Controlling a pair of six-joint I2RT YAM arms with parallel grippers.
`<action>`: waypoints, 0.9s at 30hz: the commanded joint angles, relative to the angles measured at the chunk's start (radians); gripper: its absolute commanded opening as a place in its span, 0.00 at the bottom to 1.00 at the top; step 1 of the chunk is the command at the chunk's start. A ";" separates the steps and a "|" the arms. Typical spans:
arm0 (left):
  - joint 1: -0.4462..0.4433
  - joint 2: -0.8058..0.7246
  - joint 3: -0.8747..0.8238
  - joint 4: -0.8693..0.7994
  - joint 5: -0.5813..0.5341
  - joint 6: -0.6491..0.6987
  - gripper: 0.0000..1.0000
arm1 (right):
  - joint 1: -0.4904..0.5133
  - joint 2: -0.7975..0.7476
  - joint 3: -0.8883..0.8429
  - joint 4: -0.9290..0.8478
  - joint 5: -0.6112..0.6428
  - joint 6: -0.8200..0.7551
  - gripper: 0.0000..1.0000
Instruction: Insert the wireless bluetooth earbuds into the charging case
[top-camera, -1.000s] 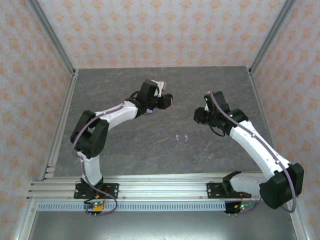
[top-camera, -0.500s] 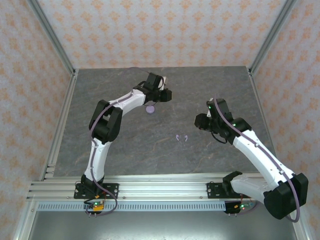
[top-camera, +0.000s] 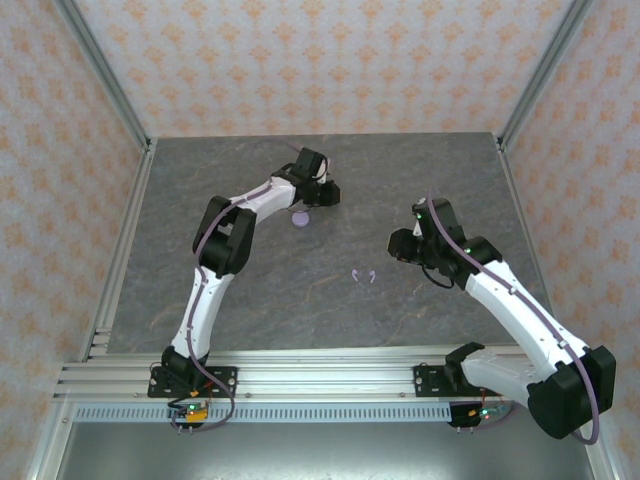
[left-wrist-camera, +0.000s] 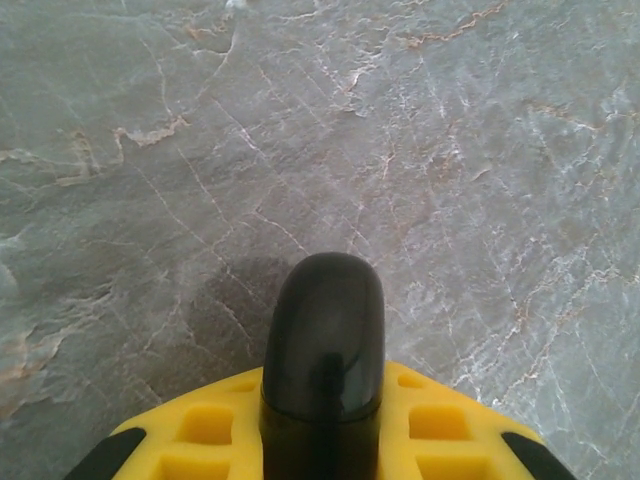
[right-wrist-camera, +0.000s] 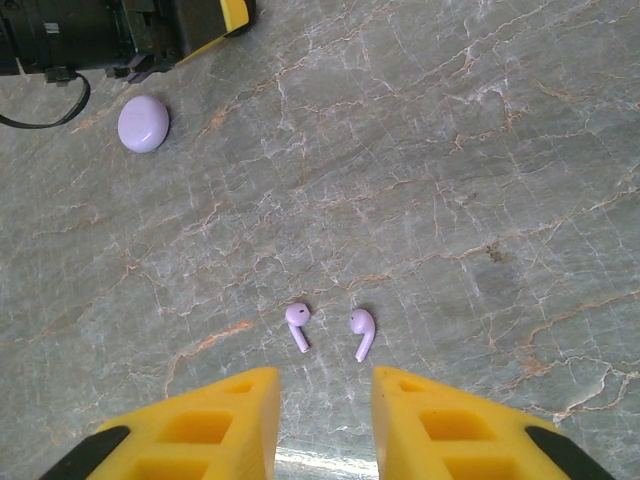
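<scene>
Two pale lavender earbuds (right-wrist-camera: 297, 324) (right-wrist-camera: 362, 332) lie side by side on the grey stone table (top-camera: 250, 290), stems pointing toward my right gripper (right-wrist-camera: 325, 385). That gripper hovers just short of them, open and empty. From above the pair (top-camera: 364, 276) sits at mid table, left of the right gripper (top-camera: 397, 245). A closed round lavender charging case (right-wrist-camera: 143, 123) (top-camera: 301, 219) rests further back. My left gripper (left-wrist-camera: 322, 400) (top-camera: 325, 193) is shut on a glossy black charging case (left-wrist-camera: 324, 330), held above the table just behind the lavender one.
Metal frame posts (top-camera: 120, 105) and patterned walls (top-camera: 300, 60) border the table on three sides. The aluminium rail (top-camera: 320, 380) holding both arm bases runs along the near edge. Bare table lies left and in front of the earbuds.
The left arm has lowered the black case toward the table. The right gripper has dropped slightly toward the earbuds and its jaws have spread a little.
</scene>
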 joint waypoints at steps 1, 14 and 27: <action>0.014 0.025 0.055 -0.050 -0.015 -0.004 0.23 | -0.001 -0.023 -0.018 0.001 -0.003 0.012 0.31; 0.015 0.052 0.124 -0.150 -0.130 0.034 0.53 | -0.001 -0.038 -0.026 -0.013 0.005 0.002 0.31; 0.016 -0.112 0.094 -0.244 -0.333 0.184 0.61 | 0.000 -0.056 -0.038 -0.026 0.022 -0.011 0.34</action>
